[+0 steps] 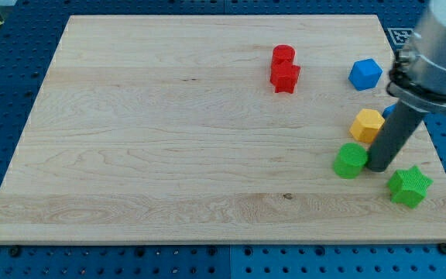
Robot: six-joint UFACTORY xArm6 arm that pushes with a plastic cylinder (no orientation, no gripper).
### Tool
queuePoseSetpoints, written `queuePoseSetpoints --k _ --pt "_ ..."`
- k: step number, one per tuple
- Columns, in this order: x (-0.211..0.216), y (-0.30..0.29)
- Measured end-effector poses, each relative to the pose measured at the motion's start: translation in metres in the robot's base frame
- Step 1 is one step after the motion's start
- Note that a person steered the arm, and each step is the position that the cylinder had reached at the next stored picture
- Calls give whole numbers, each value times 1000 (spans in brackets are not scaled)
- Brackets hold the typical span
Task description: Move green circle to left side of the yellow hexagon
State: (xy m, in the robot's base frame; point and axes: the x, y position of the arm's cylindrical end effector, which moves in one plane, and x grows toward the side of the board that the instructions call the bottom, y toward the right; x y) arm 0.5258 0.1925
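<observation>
The green circle (350, 160) lies on the wooden board near the view's right, just below and left of the yellow hexagon (367, 125). My tip (379, 168) rests on the board right against the green circle's right side, below the yellow hexagon. The dark rod rises up and to the right from it, covering part of the yellow hexagon's right edge.
A green star (409, 186) sits to the right of my tip near the board's right edge. A blue cube (365, 74) lies above the hexagon. A red circle (283, 55) touches a red star (285, 77) at the upper middle. A blue block (390, 111) peeks out behind the rod.
</observation>
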Motion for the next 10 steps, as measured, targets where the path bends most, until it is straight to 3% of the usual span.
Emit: queuePoseSetpoints --k 2,4,6,7,10 --pt "49 -6" --pt "25 -53" --pt "16 -51" --pt "35 -45" --pt "10 -45"
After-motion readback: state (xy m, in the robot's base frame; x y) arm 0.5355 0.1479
